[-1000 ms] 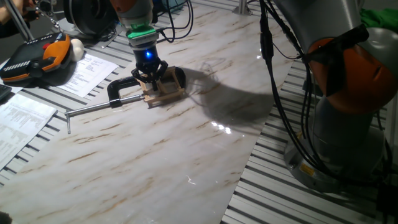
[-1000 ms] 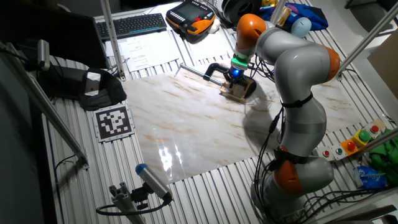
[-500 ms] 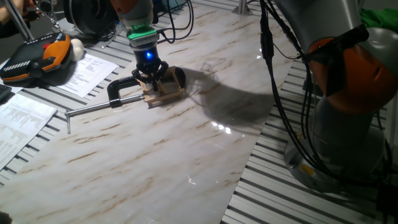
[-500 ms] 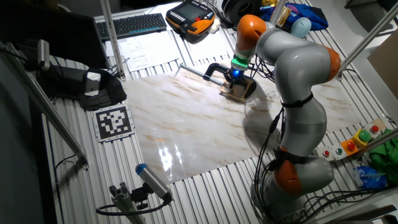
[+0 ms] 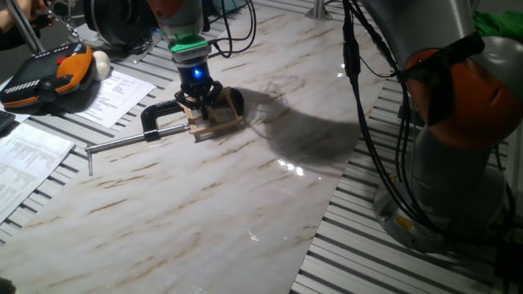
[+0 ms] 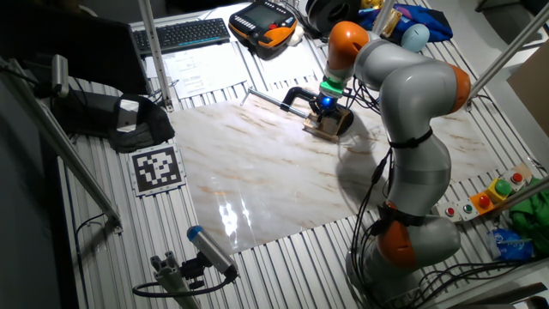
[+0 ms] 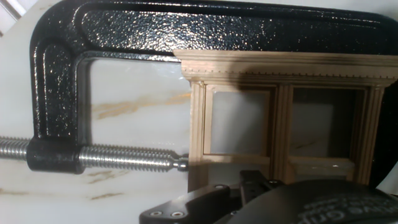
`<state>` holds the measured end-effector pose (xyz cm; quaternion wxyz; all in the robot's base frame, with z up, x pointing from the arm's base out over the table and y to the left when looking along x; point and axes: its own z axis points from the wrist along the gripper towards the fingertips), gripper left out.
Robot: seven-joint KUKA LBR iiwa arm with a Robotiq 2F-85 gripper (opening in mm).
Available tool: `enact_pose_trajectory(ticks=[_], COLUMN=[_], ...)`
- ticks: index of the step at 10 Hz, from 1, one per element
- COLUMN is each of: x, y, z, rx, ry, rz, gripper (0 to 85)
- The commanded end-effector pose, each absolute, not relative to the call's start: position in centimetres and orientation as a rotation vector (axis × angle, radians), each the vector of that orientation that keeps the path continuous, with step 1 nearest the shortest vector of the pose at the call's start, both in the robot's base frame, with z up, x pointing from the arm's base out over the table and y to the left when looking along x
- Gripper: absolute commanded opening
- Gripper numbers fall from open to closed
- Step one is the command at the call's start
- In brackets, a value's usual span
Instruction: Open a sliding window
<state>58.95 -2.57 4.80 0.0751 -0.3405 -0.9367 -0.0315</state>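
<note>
Change: none visible since the earlier frames.
Arm: gripper (image 5: 198,102) points down at sliding window (image 5: 214,121), upper left.
Claw: possibly pinching the frame; cannot tell.

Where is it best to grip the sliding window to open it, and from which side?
Probably the thin wooden bar between the two panes of the window, from above. The window lies flat on the table, held by the black clamp, so only its upper face is free. The gripper hangs right over it.
</note>
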Motion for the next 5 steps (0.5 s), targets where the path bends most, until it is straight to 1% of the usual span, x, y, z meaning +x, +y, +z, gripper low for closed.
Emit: enact_pose_trajectory(ticks=[1,5], x=[58.96,58.98], y=[-2.59,-2.69], z=[4.8,4.82], rx=[-1.025,-1.029], ry=[-2.809,-2.808], rz=[-0.098,-0.103], gripper=[0.0,0.0])
